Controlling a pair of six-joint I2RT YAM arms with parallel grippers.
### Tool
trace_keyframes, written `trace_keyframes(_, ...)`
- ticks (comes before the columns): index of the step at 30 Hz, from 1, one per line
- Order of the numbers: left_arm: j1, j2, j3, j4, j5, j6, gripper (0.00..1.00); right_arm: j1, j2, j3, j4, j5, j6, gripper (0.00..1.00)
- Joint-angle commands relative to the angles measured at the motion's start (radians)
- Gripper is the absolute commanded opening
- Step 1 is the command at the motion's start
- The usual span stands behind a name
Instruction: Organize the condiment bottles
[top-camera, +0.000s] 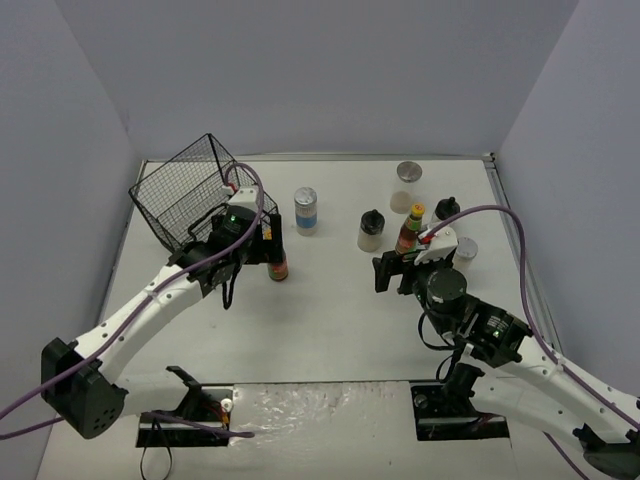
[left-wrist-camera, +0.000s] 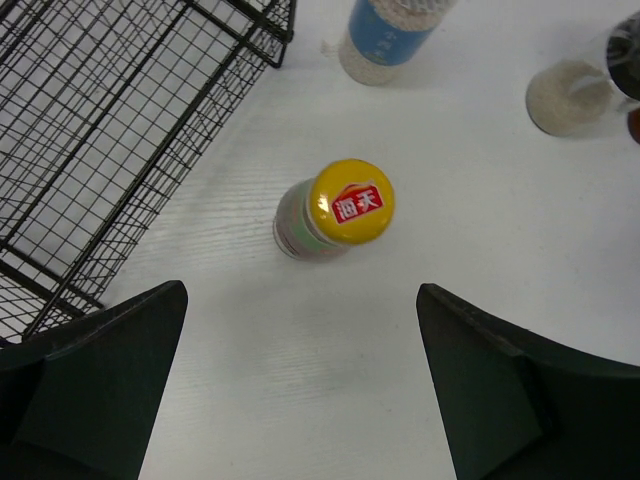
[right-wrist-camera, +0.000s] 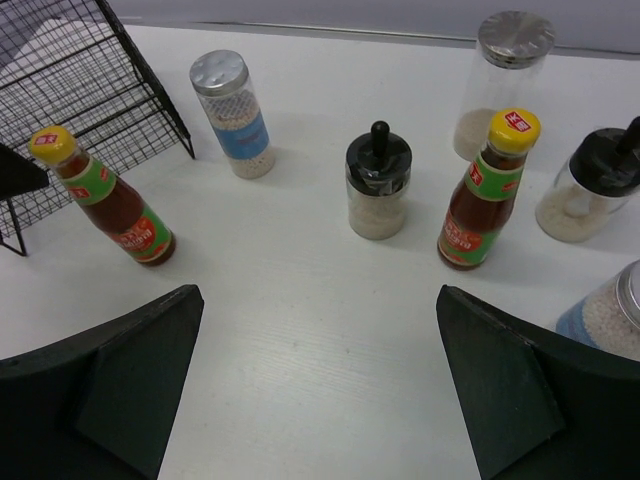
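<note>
A red sauce bottle with a yellow cap (left-wrist-camera: 348, 205) stands upright on the white table, directly below and slightly ahead of my left gripper (left-wrist-camera: 300, 380), which is open and holds nothing. In the top view that bottle (top-camera: 278, 268) stands just right of the left gripper (top-camera: 266, 244). My right gripper (right-wrist-camera: 320, 390) is open and empty, facing a black-capped shaker (right-wrist-camera: 378, 185) and a second red sauce bottle (right-wrist-camera: 487, 195). Around these stand a blue-labelled jar (right-wrist-camera: 235, 115), a silver-lidded jar (right-wrist-camera: 505, 80), another black-capped shaker (right-wrist-camera: 590, 195) and a further blue-labelled jar (right-wrist-camera: 610, 320).
A black wire basket (top-camera: 190, 190) sits tilted at the back left, close behind the left gripper; its mesh (left-wrist-camera: 100, 130) fills the left of the left wrist view. Grey walls enclose the table on three sides. The right arm partly hides the jar (top-camera: 465, 250) by the right edge.
</note>
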Motion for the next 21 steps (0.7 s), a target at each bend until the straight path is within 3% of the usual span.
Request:
trace_keyframes(1,-0.001,0.048,0.052,0.102,-0.125,-0.058,0.97,-0.004,-0.025,-0.015,-0.029,0.067,0.042,1.0)
trace_keyframes(10,-0.004,0.117,0.042,0.203,-0.093,-0.095,0.9,-0.004,-0.007,-0.001,-0.039,0.06,0.023,1.0)
trace_keyframes(21,-0.034,0.162,0.049,0.193,-0.124,-0.138,0.71,-0.004,0.006,0.002,-0.049,0.016,0.024,1.0)
